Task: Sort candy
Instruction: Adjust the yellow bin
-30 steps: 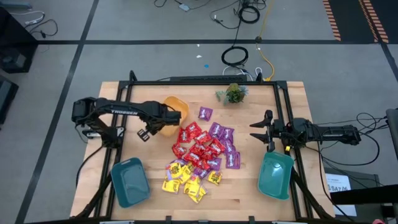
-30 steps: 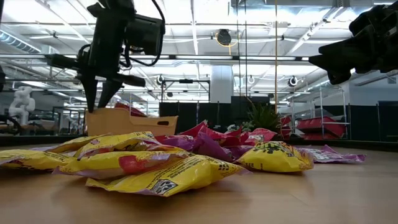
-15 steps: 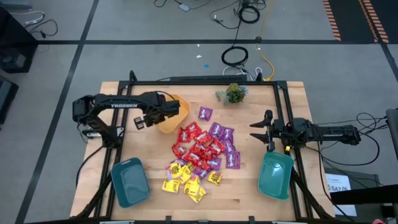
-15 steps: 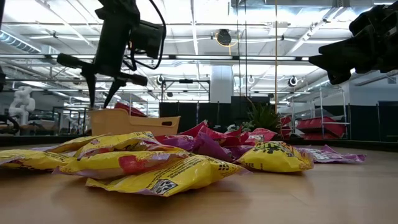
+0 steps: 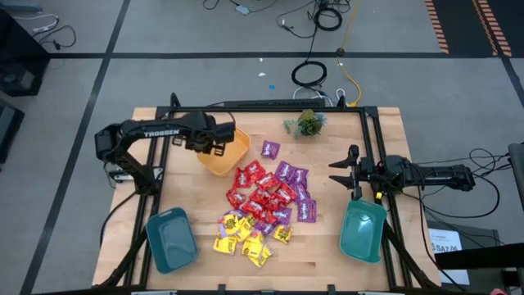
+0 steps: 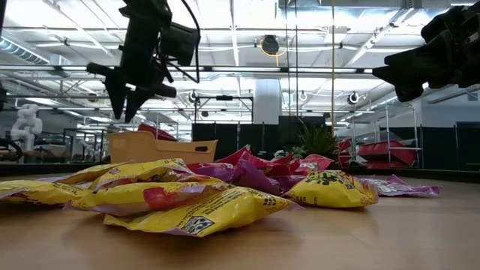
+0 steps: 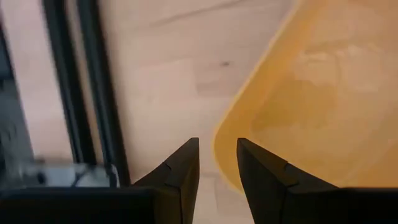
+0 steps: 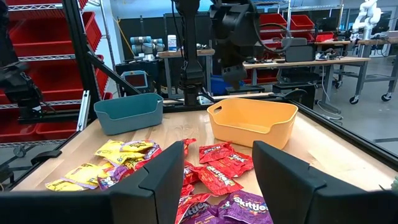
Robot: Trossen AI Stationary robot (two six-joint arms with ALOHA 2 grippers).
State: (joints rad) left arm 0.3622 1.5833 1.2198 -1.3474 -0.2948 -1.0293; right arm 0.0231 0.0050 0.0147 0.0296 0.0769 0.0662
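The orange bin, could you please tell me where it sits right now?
In the high view, the orange bin sits on the table's far left part, beside the red candy, with the left end effector over it.

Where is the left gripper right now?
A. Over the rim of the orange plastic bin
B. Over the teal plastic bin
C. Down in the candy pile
A: the left gripper hangs above the orange plastic bin's rim, fingers apart and holding nothing.

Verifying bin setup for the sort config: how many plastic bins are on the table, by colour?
Teal plastic bins: 2, one on the left arm's side, one on the right arm's side
Orange plastic bin: 1
Total: 3
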